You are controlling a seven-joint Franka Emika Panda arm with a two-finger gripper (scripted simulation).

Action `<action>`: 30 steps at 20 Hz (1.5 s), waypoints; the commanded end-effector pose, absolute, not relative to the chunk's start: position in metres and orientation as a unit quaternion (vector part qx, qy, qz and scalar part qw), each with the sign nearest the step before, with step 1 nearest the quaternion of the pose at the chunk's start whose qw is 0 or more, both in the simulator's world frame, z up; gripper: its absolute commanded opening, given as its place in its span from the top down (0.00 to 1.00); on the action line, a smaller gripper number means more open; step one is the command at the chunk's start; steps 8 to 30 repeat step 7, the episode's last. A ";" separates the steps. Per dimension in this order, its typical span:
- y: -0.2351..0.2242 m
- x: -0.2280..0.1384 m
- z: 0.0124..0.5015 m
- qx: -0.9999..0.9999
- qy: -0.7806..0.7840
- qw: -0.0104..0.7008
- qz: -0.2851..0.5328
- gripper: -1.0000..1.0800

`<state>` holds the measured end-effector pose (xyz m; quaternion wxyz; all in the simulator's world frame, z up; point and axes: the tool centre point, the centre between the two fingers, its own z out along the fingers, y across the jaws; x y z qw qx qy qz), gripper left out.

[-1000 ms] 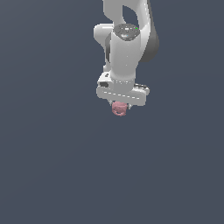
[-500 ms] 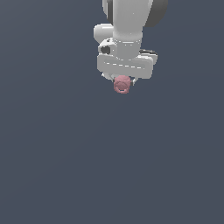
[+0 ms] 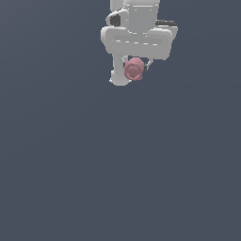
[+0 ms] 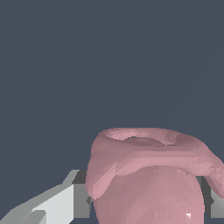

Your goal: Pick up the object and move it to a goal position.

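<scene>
Exterior view: a plain dark grey-blue backdrop [image 3: 117, 164] is seen all around, with nothing near the white arm [image 3: 136, 19] at the top. The gripper [image 3: 133, 75] is pointed downward. The dusty-pink lumpy object [image 3: 134, 69] is held aloft, clamped between the fingers [image 4: 70, 199], one pressed to each side.

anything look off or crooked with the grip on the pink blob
Nothing stands out. The pink blob sits between the fingers of the gripper, clear of the plain grey background. In the wrist view the blob fills the space between both fingers, with no visible damage.
</scene>
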<state>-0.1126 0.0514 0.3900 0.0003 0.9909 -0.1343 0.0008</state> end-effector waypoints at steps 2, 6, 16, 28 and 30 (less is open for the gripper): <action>0.052 -0.118 0.403 0.991 -0.134 0.000 0.000 1.00; 0.053 -0.120 0.409 0.991 -0.134 0.000 0.000 1.00; 0.053 -0.120 0.410 0.991 -0.134 0.000 0.000 1.00; 0.053 -0.120 0.410 0.991 -0.134 0.000 0.000 1.00; 0.053 -0.120 0.410 0.991 -0.134 0.000 0.000 1.00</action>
